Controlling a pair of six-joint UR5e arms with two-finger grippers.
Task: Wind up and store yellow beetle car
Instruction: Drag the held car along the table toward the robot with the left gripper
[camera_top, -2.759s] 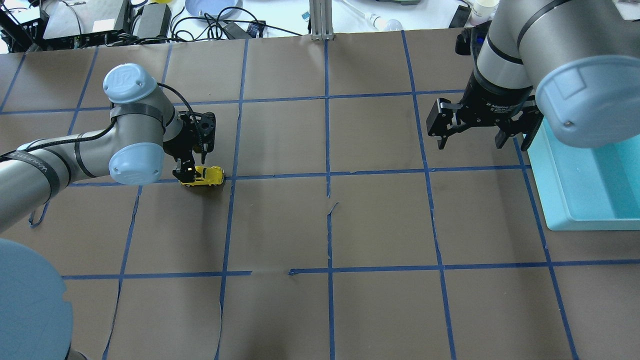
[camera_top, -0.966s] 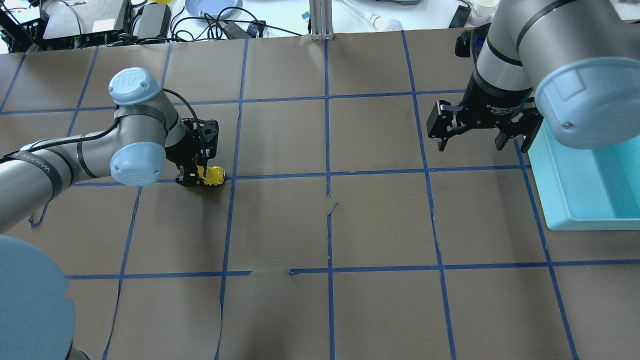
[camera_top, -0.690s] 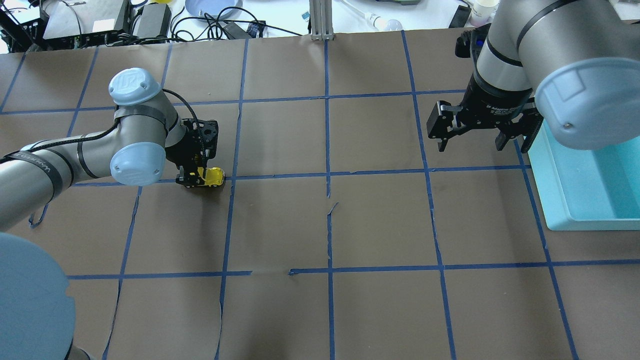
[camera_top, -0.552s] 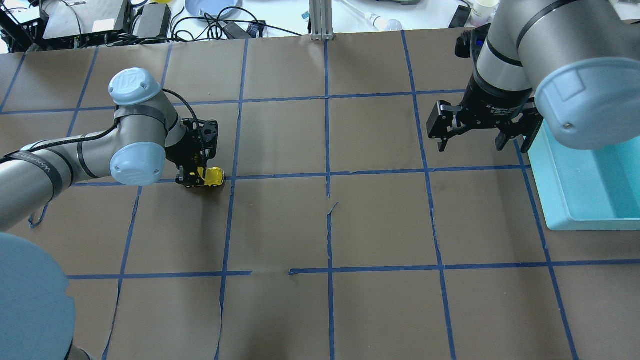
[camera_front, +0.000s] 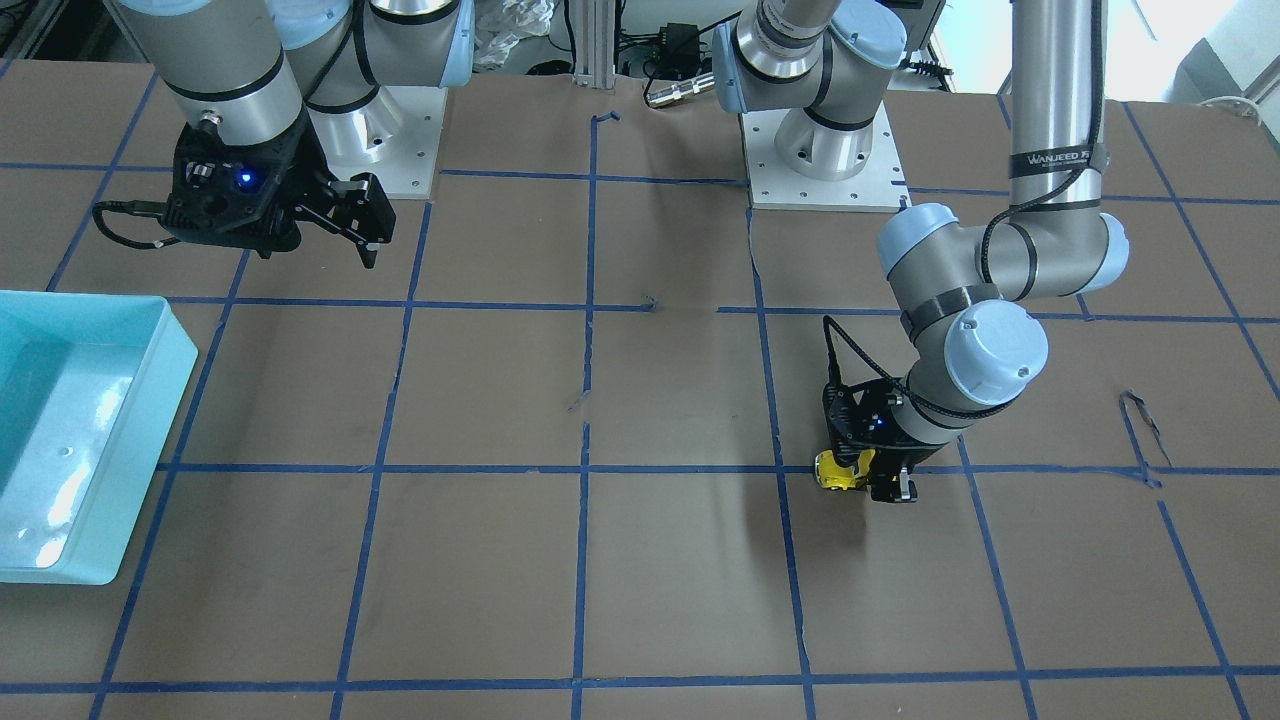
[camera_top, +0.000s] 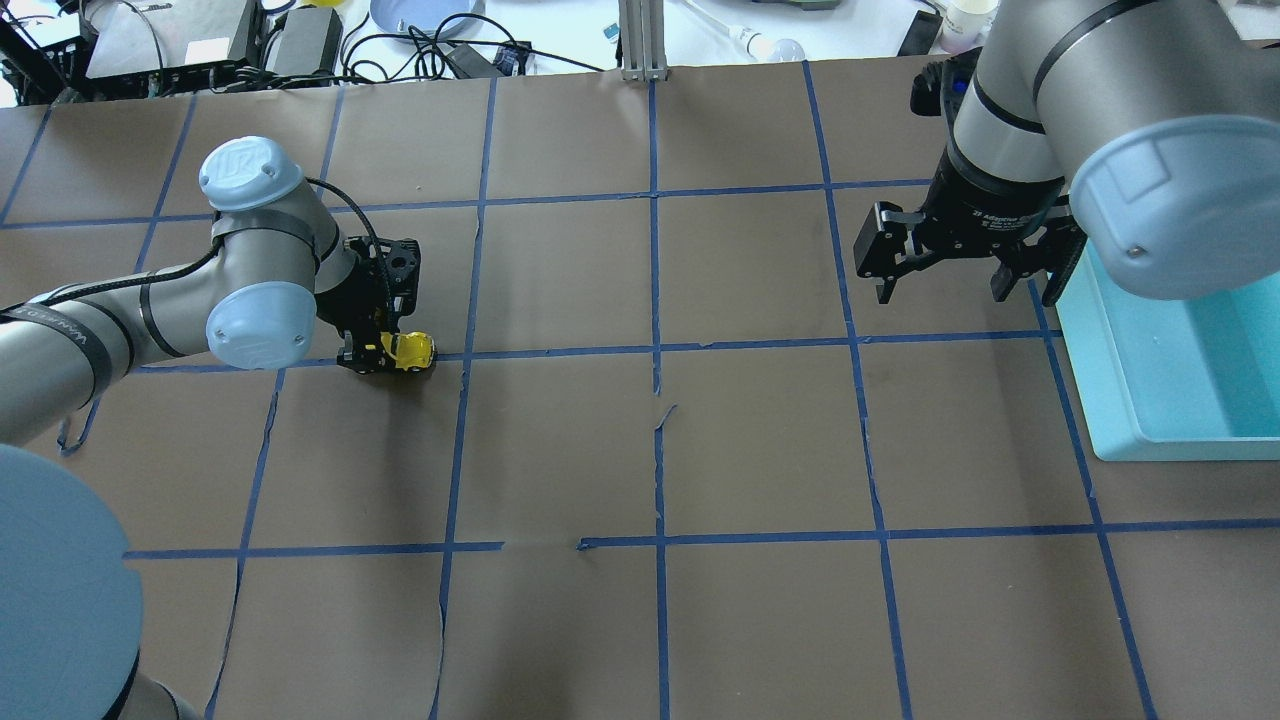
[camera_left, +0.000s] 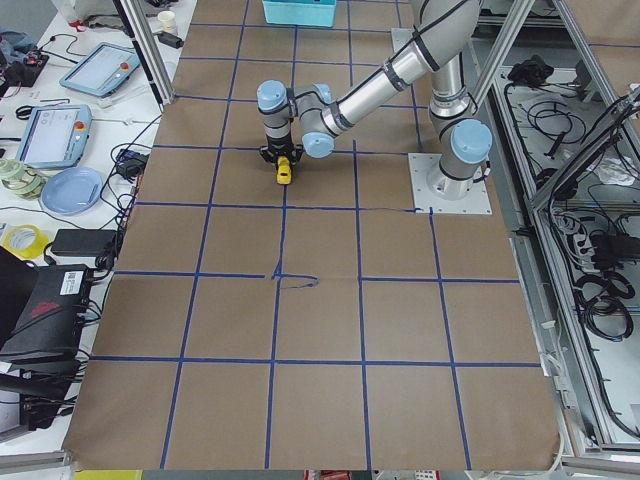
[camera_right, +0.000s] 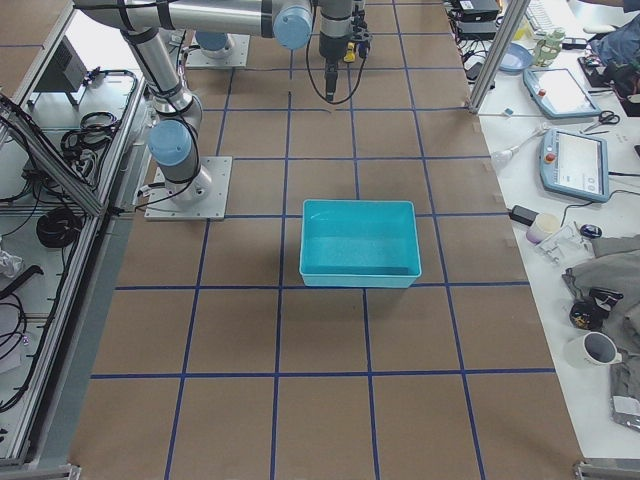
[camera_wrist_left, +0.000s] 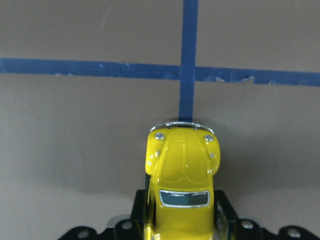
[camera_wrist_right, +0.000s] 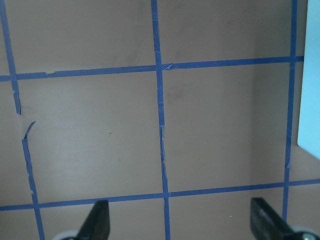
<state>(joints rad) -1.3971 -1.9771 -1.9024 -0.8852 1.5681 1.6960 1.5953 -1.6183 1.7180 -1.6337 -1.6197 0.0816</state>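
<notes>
The yellow beetle car (camera_top: 412, 350) stands on its wheels on the brown table, on a blue tape line at the left. My left gripper (camera_top: 385, 352) is shut on its rear half, low at the table. In the left wrist view the car (camera_wrist_left: 182, 165) sits between the fingers (camera_wrist_left: 141, 212) with its nose pointing away. It also shows in the front view (camera_front: 835, 470). My right gripper (camera_top: 960, 275) is open and empty, held above the table beside the light-blue bin (camera_top: 1110, 400); its fingertips (camera_wrist_right: 97, 222) stand wide apart.
The light-blue bin (camera_front: 150, 400) lies at the table's right end, with nothing showing inside it (camera_right: 358, 204). Blue tape lines form a grid on the brown paper (camera_top: 660, 450). Cables, tablets and a plate lie beyond the far table edge (camera_top: 420, 20).
My left gripper, shut on the car, has slid a little to the left along the tape line, with the car on the table. The right arm has not moved.
</notes>
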